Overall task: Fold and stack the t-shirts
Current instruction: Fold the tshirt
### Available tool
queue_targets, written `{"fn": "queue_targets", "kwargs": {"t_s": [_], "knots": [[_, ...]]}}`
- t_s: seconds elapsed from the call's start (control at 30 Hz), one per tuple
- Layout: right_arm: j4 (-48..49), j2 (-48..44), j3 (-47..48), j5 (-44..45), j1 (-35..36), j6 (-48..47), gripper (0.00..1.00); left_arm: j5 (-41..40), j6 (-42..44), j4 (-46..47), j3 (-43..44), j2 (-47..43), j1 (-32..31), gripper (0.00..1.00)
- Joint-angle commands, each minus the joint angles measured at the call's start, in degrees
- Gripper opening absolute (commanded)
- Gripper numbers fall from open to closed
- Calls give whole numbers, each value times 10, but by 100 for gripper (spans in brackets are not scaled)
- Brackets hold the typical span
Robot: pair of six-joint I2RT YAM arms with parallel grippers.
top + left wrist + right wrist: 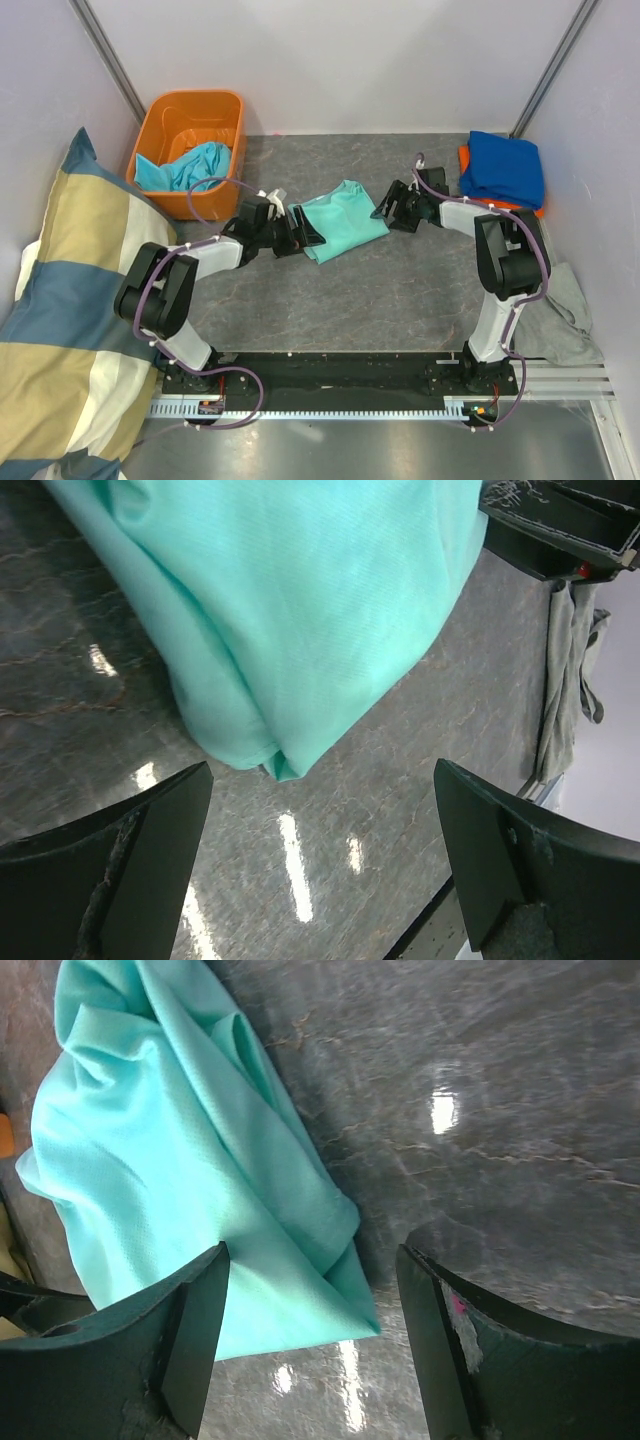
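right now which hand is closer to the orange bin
Left. The left hand sits at the mint t-shirt's left edge, near the orange bin; the right hand is across the shirt, farther off.

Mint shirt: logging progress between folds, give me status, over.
Left gripper open, right gripper open, both flanking. Mint shirt loosely folded on table, ungripped. Royal blue shirt stacked on orange shirt, far right. Nothing blocking seen.

- Looks like a robot test booth in a lab rather than a home.
- Walled on three sides by plain white panels (350,60), with a metal corner post (110,62).
- Fitted with a left arm (165,290) and a right arm (510,260) bolted to a black base plate (340,372) and a slotted aluminium rail (350,410) along a grey stone-patterned table (400,290).
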Motion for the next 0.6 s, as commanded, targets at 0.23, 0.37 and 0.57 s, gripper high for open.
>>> {"fn": "queue_targets", "kwargs": {"t_s": [0.23, 0.37, 0.57], "knots": [[-19, -32, -57, 4, 38, -19, 76, -6, -23, 31, 22, 29, -25, 100], [-23, -68, -96, 11, 68, -16, 75, 3, -21, 33, 41, 53, -25, 100], [-30, -123, -161, 35, 121, -8, 75, 19, -21, 32, 88, 94, -25, 100]]}}
